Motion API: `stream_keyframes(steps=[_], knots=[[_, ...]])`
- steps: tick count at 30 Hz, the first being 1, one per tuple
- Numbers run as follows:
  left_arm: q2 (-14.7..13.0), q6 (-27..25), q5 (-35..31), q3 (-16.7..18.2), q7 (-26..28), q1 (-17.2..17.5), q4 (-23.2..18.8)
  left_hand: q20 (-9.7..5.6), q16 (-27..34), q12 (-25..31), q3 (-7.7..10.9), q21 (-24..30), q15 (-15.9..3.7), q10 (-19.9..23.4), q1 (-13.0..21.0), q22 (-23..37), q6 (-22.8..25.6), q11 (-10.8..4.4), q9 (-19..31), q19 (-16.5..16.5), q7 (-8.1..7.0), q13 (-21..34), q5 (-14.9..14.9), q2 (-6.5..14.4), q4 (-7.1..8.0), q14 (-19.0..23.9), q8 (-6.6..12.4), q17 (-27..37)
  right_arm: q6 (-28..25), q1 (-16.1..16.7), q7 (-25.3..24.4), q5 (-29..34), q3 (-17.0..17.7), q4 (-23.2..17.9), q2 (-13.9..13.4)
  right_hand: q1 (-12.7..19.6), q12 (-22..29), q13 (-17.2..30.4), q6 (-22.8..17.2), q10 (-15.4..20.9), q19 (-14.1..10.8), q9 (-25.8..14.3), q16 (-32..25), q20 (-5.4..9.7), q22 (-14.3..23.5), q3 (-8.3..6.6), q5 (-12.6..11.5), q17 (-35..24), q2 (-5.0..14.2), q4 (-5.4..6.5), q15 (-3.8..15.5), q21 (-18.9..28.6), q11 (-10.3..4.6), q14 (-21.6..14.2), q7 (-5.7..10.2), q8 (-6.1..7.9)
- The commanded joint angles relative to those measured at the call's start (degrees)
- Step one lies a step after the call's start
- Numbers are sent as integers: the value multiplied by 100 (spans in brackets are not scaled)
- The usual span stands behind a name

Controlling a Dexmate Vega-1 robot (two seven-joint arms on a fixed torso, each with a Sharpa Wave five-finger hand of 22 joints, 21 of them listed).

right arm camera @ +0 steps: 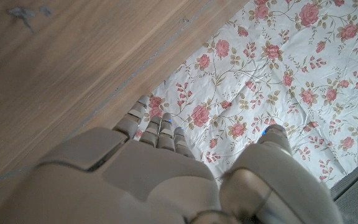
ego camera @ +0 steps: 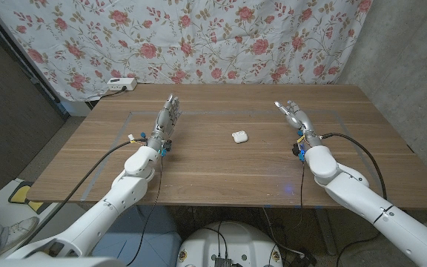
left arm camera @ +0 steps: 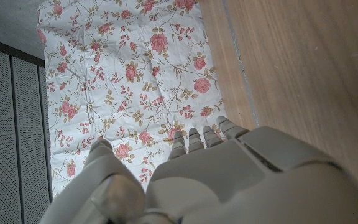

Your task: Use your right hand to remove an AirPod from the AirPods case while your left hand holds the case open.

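A makeshift recording room: floral sheet (ego camera: pixel 199 37) hung as backdrop behind a wooden table (ego camera: pixel 221 174).

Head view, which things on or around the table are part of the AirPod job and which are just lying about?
Part of the job:
AirPods case, closed as far as I can tell, mid-table
left hand, holding nothing
right hand, holding nothing

Just lying about:
white power strip at the far left edge
floral curtain behind the table

Left hand (left arm camera: pixel 229 180) against floral curtain (left arm camera: pixel 135 81), table (left arm camera: pixel 303 74)
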State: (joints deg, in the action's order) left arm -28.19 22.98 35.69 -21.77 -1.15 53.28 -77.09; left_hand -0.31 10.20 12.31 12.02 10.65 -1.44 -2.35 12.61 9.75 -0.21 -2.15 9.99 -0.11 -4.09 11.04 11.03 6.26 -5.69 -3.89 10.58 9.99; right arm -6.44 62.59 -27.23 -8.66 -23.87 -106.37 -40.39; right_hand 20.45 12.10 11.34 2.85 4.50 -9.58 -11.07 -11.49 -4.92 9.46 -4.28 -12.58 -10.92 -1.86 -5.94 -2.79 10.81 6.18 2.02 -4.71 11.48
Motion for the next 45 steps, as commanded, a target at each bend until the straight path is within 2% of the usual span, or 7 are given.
stream_keyframes(steps=[1,14,25,36,41,45], knots=[[-15,14,5,12,-4,77,-6,-15,42,11,51,38,-1,12,65,24,20,-5,31,-35,-30,15,-18,-13,-17,-24,24,25,-357,81,-216,414,-104,-196,36,106,46,24,-15,71,-61,-11,0,-15,21,-14,26,-17,0,-37,-26,12,34,-15,-63,37],[-49,45,41,69,4,128,-29,-21,39,10,60,38,2,17,69,24,17,-4,32,-34,-28,15,-24,-16,-26,-30,21,25,-792,216,-549,880,-212,-472,97,151,54,28,-16,109,-73,-13,-4,-37,21,-26,37,-15,13,-58,-45,12,49,-34,-65,35],[-73,51,67,76,-77,101,-13,-21,35,4,71,37,-5,11,74,24,23,-17,32,-38,-24,16,-28,-14,-34,-43,22,26,-963,407,-649,891,-222,-658,217,191,52,30,-21,122,-89,-14,1,-38,21,-40,46,-14,30,-74,-62,13,64,-26,-62,35],[-157,23,19,93,-68,109,-78,-24,36,1,77,36,-7,6,75,25,28,-10,32,-42,-24,16,-31,-14,-39,-44,23,26,-1185,519,-665,1067,-258,-929,140,232,60,33,-21,158,-86,-14,9,-48,22,-55,54,-13,50,-91,-55,8,55,-10,-52,33],[-150,14,81,106,-113,109,-65,-27,36,1,80,36,-7,9,76,25,27,-25,32,-43,-23,16,-32,-14,-41,-44,22,27,-1559,493,-723,1370,-395,-1099,96,258,84,34,-19,233,-118,-15,5,-53,22,-64,61,-12,59,-101,-54,18,50,-23,-44,31],[-120,37,63,99,-104,77,-21,-30,36,1,83,36,-7,11,75,25,28,-21,32,-42,-20,16,-33,-15,-43,-47,21,27,-1638,461,-706,1471,-457,-1117,97,268,89,35,-18,252,-123,-15,3,-52,22,-66,65,-11,61,-106,-49,19,61,-28,-51,30]])
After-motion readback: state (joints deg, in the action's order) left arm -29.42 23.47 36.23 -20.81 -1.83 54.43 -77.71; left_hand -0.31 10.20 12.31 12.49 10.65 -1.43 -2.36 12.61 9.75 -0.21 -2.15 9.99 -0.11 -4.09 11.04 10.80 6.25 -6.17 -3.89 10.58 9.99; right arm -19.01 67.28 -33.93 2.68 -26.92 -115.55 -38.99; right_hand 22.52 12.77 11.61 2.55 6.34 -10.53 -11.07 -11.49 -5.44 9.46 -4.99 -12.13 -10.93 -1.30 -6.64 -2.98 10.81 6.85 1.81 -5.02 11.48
